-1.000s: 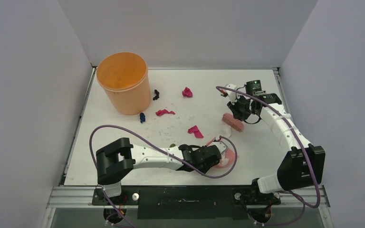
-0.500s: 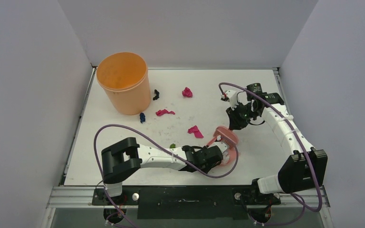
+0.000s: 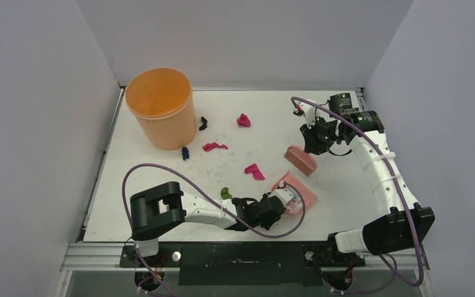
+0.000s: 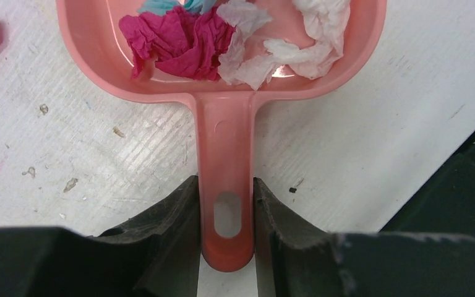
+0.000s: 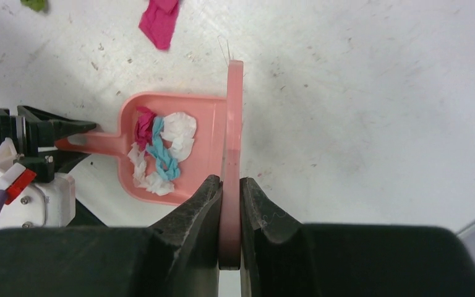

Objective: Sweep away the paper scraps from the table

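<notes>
Left end effector (image 4: 225, 185) closed on dustpan (image 4: 226, 130), right end effector (image 5: 230, 184) closed on brush (image 5: 235, 105), paper scraps (image 4: 179, 37) in dustpan

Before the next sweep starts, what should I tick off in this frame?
1. Left hand shut on the dustpan handle: ok.
2. Right hand shut on the brush: ok.
3. Collected scraps lie inside the dustpan, none over its rim: ok.
4. Table free of paper scraps: not ok. A magenta scrap, a green scrap and others near the orange bucket lie loose.
5. Brush bristles touching the table: no.
</notes>
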Motion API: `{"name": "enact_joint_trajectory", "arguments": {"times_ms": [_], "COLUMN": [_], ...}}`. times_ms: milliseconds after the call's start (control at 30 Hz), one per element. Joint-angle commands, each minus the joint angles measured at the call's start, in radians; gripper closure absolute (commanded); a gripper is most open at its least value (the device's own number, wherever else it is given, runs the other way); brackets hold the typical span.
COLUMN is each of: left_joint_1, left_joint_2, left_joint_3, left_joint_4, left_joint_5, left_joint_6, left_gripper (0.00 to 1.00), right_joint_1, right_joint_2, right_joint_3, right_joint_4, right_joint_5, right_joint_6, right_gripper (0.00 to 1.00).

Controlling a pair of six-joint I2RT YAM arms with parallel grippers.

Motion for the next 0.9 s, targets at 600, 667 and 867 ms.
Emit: {"name": "enact_joint_trajectory", "arguments": {"times_ms": [600,667,867], "left_joint_1": [-0.032,-0.03,-0.018], "left_joint_2": [-0.171,-0.18,-0.229], "left_joint_3": [0.069,0.086,0.112], "left_joint_4": [-0.169,-0.22,-0.337], "left_joint_5": [-0.068,-0.092,-0.143], "left_joint_6": [0.012,0.003,-0.018], "left_gripper": [1.0,1.0,1.0], "right_joint_1": [-0.176,-0.176,-0.25], "right_joint_2": [-0.281,-0.286,-0.352], "right_joint_3": [-0.405,-0.451,-0.645], "right_joint_4": [0.782,0.847,1.071], "right_joint_5": [0.067,0.068,-0.081], "right_joint_6": [0.462,0.513,0.628], "right_gripper": [0.95,0.95,0.95]}}
